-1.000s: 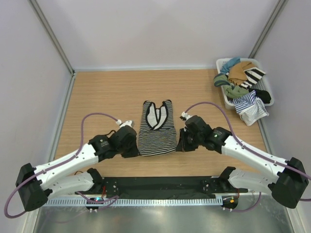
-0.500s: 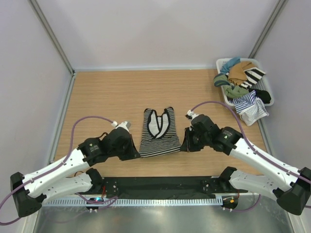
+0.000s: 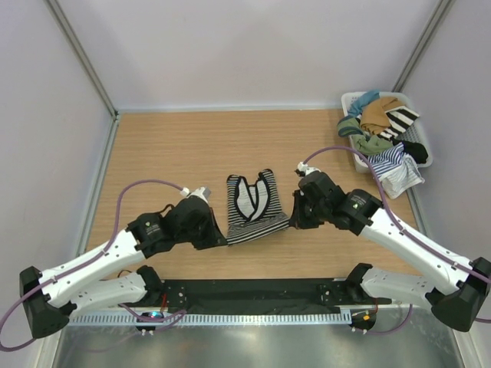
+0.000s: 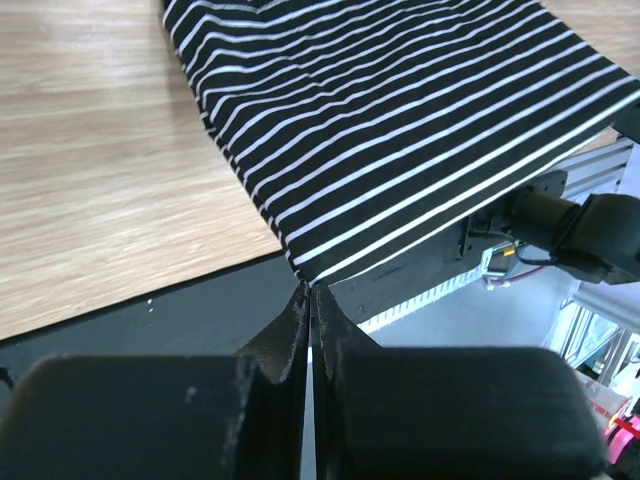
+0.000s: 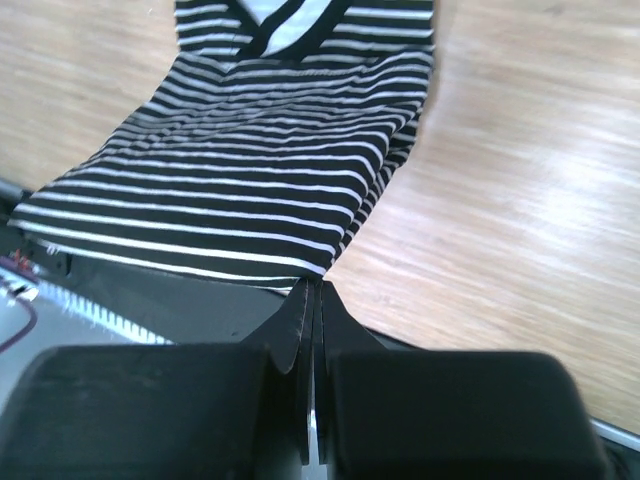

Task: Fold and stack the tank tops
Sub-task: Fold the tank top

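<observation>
Nearest, the left gripper [image 4: 308,296] and the right gripper [image 5: 312,292] each have their jaws pinched tight on a near hem corner of the black-and-white tank top [image 3: 252,207]. Its hem is raised over the middle of the worktop [image 3: 161,146]. The first fold appears to be in hand. Next, both corners should travel evenly toward the far neckline. At far right, one basket [image 3: 351,100] holds the blue-and-white tank top [image 3: 390,159]. It holds several other garments too, none yet folded.

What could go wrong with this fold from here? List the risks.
1. Both jaws are shut on only the very hem corners of the black-and-white tank top, so a corner could slip out.
2. The right corner is held farther forward than the left, so the fold may land skewed.
</observation>
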Action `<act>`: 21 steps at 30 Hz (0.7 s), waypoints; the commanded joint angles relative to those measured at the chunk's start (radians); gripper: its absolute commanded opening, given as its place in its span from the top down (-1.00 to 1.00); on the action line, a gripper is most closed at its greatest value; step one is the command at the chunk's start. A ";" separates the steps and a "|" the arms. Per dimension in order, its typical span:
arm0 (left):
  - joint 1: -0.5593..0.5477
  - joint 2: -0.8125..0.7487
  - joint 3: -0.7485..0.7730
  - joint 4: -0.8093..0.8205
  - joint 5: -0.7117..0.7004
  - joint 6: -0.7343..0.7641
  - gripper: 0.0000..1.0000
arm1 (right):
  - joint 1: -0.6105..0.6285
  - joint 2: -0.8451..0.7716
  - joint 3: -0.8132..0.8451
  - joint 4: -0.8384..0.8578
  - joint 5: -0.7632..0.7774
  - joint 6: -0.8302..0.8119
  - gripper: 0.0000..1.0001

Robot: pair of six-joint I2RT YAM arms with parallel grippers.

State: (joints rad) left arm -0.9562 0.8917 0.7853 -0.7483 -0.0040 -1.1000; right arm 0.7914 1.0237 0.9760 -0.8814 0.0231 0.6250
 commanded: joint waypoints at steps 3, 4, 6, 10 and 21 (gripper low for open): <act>-0.003 0.056 0.077 0.038 -0.021 0.017 0.96 | 0.003 0.056 0.081 -0.034 0.144 -0.039 0.98; -0.001 0.065 0.081 0.043 -0.022 0.020 0.96 | 0.003 0.058 0.084 -0.028 0.152 -0.041 0.98; 0.007 0.090 0.100 0.044 -0.028 0.029 0.97 | 0.003 0.068 0.101 -0.024 0.176 -0.042 0.97; 0.056 0.119 0.124 0.050 -0.011 0.060 1.00 | -0.001 0.110 0.138 -0.028 0.209 -0.071 0.98; 0.226 0.173 0.140 0.101 0.102 0.124 1.00 | -0.095 0.231 0.220 0.036 0.184 -0.153 0.97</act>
State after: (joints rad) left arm -0.7628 1.0519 0.8810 -0.6765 0.0570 -1.0214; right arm 0.7265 1.2320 1.1412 -0.8871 0.1844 0.5209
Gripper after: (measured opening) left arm 0.002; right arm 0.027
